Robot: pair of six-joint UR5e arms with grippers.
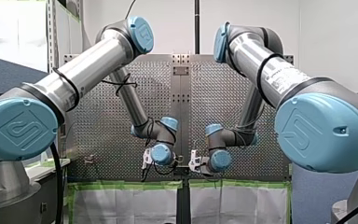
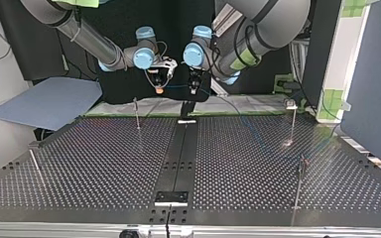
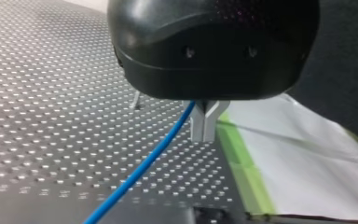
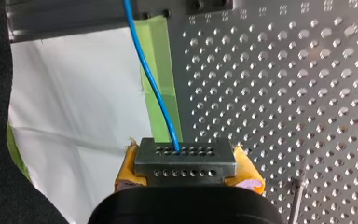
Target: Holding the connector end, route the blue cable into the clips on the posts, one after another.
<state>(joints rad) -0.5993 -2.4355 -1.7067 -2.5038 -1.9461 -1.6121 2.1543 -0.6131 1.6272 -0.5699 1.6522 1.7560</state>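
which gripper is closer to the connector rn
Right. My right gripper holds the connector between its yellow pads. My left gripper is apart from it, at the top view's right, closed on the blue cable further along.

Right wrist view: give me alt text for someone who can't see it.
The right hand grips a grey connector between yellow pads; a blue cable runs from it over a white sheet and green tape beside the perforated table.

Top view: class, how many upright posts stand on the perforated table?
4: far-left post, far-right post, near-left post, near-right post. A thin upright at the near edge's middle may be a fifth.
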